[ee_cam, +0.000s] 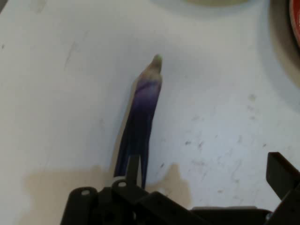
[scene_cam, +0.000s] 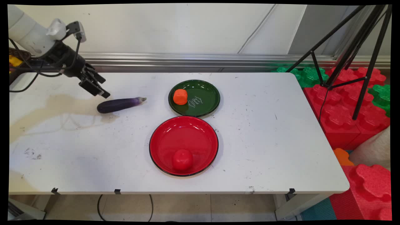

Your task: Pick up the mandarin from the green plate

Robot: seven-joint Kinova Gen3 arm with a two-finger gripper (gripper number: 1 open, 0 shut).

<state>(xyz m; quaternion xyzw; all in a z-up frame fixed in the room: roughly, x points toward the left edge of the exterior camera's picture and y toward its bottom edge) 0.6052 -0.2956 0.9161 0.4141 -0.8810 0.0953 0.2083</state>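
Observation:
A purple eggplant (scene_cam: 120, 104) lies on the white table (scene_cam: 265, 140), its stem end pointing right toward the plates. My gripper (scene_cam: 101, 86) hangs open just above and to the left of the eggplant's thick end, holding nothing. In the hand view the eggplant (ee_cam: 143, 112) stretches away from the gripper (ee_cam: 206, 176), with one finger (ee_cam: 281, 178) at the right. A green plate (scene_cam: 212, 100) carries an orange block (scene_cam: 180, 96). In front of it, a red plate (scene_cam: 156, 147) holds a red tomato (scene_cam: 182, 159).
A black tripod (scene_cam: 359, 56) stands past the table's right end over red foam blocks (scene_cam: 340, 118) and green foam blocks (scene_cam: 307, 75). A basket (scene_cam: 18, 56) with something yellow sits at the far left. A brownish shadow falls on the table under the arm.

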